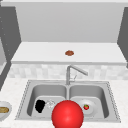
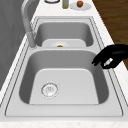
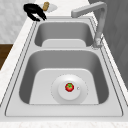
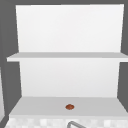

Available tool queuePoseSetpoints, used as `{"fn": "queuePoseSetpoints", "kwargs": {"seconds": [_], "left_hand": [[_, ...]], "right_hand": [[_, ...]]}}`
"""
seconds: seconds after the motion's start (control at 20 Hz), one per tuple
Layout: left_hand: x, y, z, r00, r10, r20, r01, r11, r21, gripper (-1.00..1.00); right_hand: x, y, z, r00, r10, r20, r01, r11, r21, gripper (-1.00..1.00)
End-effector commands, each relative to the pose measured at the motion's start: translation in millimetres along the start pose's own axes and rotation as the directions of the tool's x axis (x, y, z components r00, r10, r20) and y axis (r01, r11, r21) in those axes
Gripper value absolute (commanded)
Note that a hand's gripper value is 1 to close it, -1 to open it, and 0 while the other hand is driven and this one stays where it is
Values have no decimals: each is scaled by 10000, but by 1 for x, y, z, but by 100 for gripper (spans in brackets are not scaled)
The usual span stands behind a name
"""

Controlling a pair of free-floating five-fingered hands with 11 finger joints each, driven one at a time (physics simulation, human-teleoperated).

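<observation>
From the front, a black hand (image 1: 40, 105) hangs in the left basin (image 1: 46, 93) of the steel sink, just beside the drain (image 1: 50, 103); being at the left, it is the left hand, though its fingers blur into one dark shape. A big red ball (image 1: 67, 115) covers the sink's front rim and part of the white plate (image 1: 90, 109) with its strawberry (image 1: 86, 107) in the right basin. A bowl (image 1: 3, 110) is cut off at the tabletop's left edge. From the left side, the hand sits over the near basin's front rim, fingers curled downward, loosely closed on nothing. From the right side it shows far off, by the bowl. In the upper view, a small brown thing (image 4: 69, 107), hard to identify, lies on the lower shelf (image 4: 37, 106).
</observation>
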Motion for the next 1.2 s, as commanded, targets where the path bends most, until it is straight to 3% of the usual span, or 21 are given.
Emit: {"fn": "queuePoseSetpoints", "kwargs": {"seconds": [0.0, 0.4, 0.85, 0.95, 1.15], "left_hand": [[0, 0, 0, 10000, 0, 0, 0, 10000, 0, 0], [0, 0, 0, 10000, 0, 0, 0, 10000, 0, 0], [0, 0, 0, 10000, 0, 0, 0, 10000, 0, 0], [0, 0, 0, 10000, 0, 0, 0, 10000, 0, 0], [0, 0, 0, 10000, 0, 0, 0, 10000, 0, 0]], "right_hand": [[-3, -2, -8, 9911, 1332, 7, -1332, 9911, 28, -100], [-4, -11, -24, 9807, 1944, -189, -1939, 9807, 247, -100], [11, -36, -48, 9474, 3124, -699, -3049, 9471, 1000, -100], [17, -39, -56, 9355, 3457, -727, -3350, 9335, 1280, -100], [27, -36, -67, 9047, 4183, -802, -3939, 8934, 2161, -100]]}}
